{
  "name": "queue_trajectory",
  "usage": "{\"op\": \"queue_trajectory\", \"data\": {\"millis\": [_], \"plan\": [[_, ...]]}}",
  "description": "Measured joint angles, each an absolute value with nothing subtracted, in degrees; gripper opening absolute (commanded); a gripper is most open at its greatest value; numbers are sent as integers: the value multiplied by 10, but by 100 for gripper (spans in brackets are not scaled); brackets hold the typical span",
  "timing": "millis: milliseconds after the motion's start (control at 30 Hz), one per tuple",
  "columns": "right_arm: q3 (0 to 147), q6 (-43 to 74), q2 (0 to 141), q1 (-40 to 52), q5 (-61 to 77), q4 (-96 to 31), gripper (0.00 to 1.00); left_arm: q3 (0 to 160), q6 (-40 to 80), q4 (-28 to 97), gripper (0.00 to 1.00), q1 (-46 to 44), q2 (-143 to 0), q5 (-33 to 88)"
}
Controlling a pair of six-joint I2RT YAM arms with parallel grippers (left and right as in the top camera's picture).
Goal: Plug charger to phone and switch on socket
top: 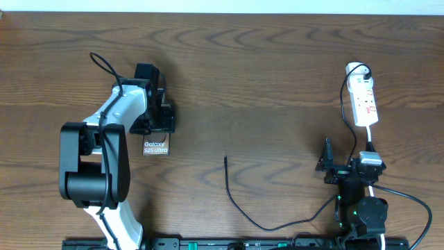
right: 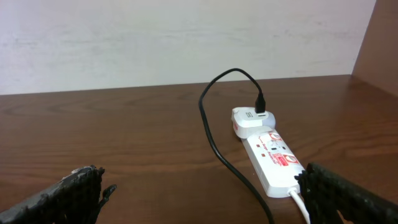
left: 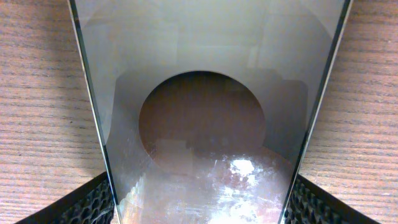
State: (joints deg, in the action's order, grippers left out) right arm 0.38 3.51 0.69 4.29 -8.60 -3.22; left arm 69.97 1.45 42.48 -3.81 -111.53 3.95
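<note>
Left claw [top: 158,126] low over the phone [top: 156,144], flat on the desk [top: 277,69], only the lettered near end sticking out from under it toward the arm's base. From the left wrist, glossy dark glass filling the space between the fingers [left: 93,202], one mesh pad close against each long edge; impossible to tell whether clamped on the phone or merely bracketing it. Right claw [right: 202,186] wide apart, nothing between its fingers, hanging well above the desk and facing the socket [right: 273,165]. Socket straight ahead of that claw, lying lengthwise away from it, with a white plug [right: 252,118] seated at its far end. Charger [top: 239,208] plugged into the top of that plug, arching up and over, then sweeping back down across the desk in front of the right claw, cutting through the gap between claw and socket on the socket's left side. White cord [right: 298,199] leaving the socket's near end beside the claw's right finger. Beyond the right arm's base, the charger curving along the desk's near edge toward the left arm and rising to its plug tip [top: 225,160], bare on the desk, between the two claws, off to the right of the left claw and well apart from the phone.
</note>
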Motion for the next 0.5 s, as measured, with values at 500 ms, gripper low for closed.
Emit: {"op": "queue_trajectory", "data": {"millis": [500], "plan": [[4,35,7,43,-86,-32,99,700,15,425,71,-38,-1115,39]]}}
